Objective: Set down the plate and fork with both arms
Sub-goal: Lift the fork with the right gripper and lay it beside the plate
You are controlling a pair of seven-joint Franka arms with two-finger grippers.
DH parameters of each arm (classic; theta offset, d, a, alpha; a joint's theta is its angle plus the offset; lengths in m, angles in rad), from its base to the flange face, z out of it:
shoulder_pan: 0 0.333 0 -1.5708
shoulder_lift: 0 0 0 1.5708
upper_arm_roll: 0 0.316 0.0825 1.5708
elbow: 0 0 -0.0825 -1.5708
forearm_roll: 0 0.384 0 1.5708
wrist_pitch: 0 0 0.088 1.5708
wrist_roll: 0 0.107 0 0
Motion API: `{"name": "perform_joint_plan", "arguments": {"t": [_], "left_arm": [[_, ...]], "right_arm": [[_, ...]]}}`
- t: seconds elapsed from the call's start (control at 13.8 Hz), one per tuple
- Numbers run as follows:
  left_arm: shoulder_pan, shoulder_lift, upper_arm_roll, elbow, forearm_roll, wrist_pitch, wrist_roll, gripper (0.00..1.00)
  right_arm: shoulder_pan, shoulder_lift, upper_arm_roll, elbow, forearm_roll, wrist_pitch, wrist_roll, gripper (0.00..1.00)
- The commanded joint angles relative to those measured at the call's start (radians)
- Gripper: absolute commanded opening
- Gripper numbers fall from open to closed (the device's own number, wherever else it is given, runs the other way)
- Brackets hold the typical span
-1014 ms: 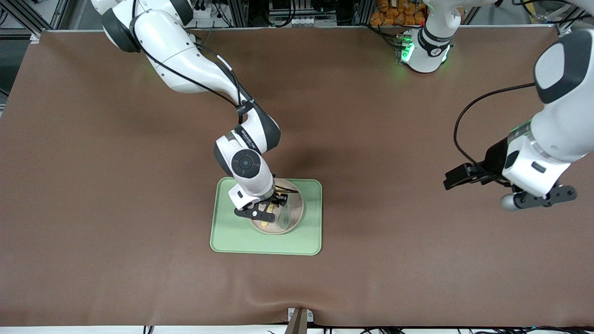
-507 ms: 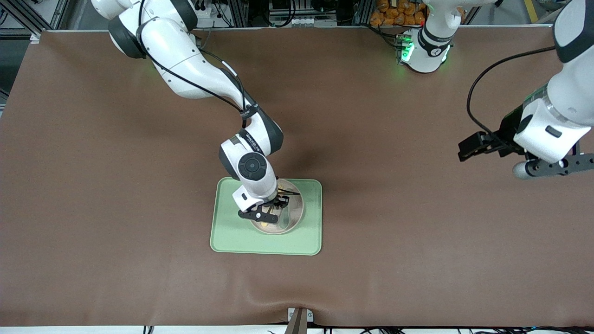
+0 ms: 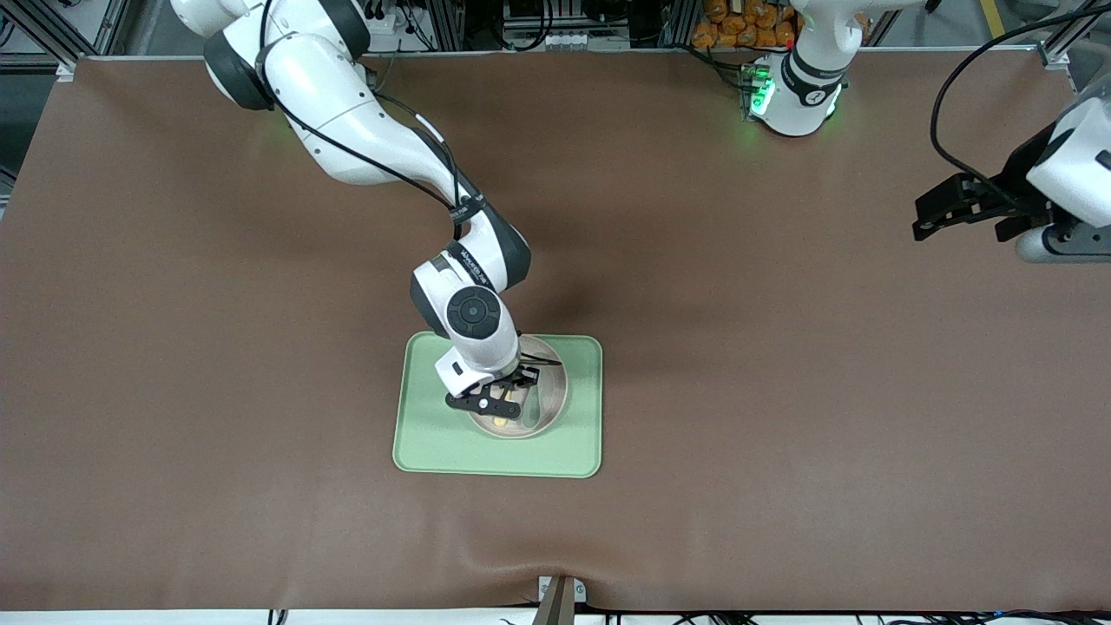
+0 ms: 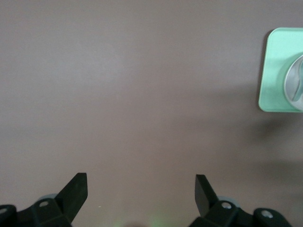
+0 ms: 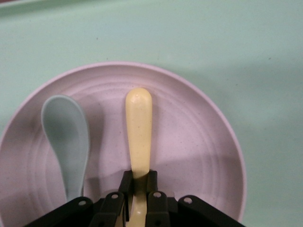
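While the left tool (image 3: pixel 972 213) (fingers spread, empty) has pulled back over bare worktop (image 3: pixel 738 391), the right tool (image 5: pixel 138 189) has just closed on the fork (image 5: pixel 138 127), lowered onto the plate (image 5: pixel 199 142) beside the spoon (image 5: pixel 66 142); release looks next.

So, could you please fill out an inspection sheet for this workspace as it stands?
Surface: brown mat, slight wrinkle at the edge nearest the front camera.
Job's things: plate on green tray; fork over the plate.
Clutter: teal spoon lying in the plate.
Grippers: right gripper shut on the fork; left gripper open, over bare mat at the left arm's end.
Cables: black cables along both arms.
Surroundings: metal framing, orange items past the bases.
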Motion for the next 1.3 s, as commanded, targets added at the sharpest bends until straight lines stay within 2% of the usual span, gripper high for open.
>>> {"name": "perform_joint_plan", "arguments": {"t": [0.0,0.07,0.36,0.51,0.94,1.09,1.23], "left_arm": [[-0.095,-0.085,0.135,-0.103,0.011,0.006,0.098,1.00],[-0.111,-0.096,0.157,-0.120,0.008,0.004,0.112,1.00],[-0.108,-0.105,0.151,-0.140,0.005,0.010,0.114,1.00],[-0.105,-0.102,0.151,-0.140,0.003,0.010,0.111,1.00],[-0.101,-0.102,0.152,-0.139,0.005,0.038,0.115,1.00],[-0.101,-0.104,0.152,-0.137,0.010,0.033,0.114,1.00],[-0.103,-0.104,0.152,-0.137,0.010,0.035,0.114,1.00]], "right_arm": [[-0.020,-0.004,0.007,0.108,-0.009,-0.140,0.017,0.00],[-0.043,-0.008,0.016,0.128,-0.006,-0.168,0.010,0.00],[-0.214,-0.051,0.114,0.122,-0.006,-0.205,-0.162,0.00],[-0.264,-0.057,0.135,0.096,-0.010,-0.240,-0.246,0.00],[-0.276,-0.060,0.133,-0.054,-0.036,-0.076,-0.274,0.00],[-0.271,-0.063,0.136,-0.094,-0.088,-0.035,-0.273,0.00],[-0.265,-0.072,0.135,-0.129,-0.093,-0.018,-0.273,0.00]]}}
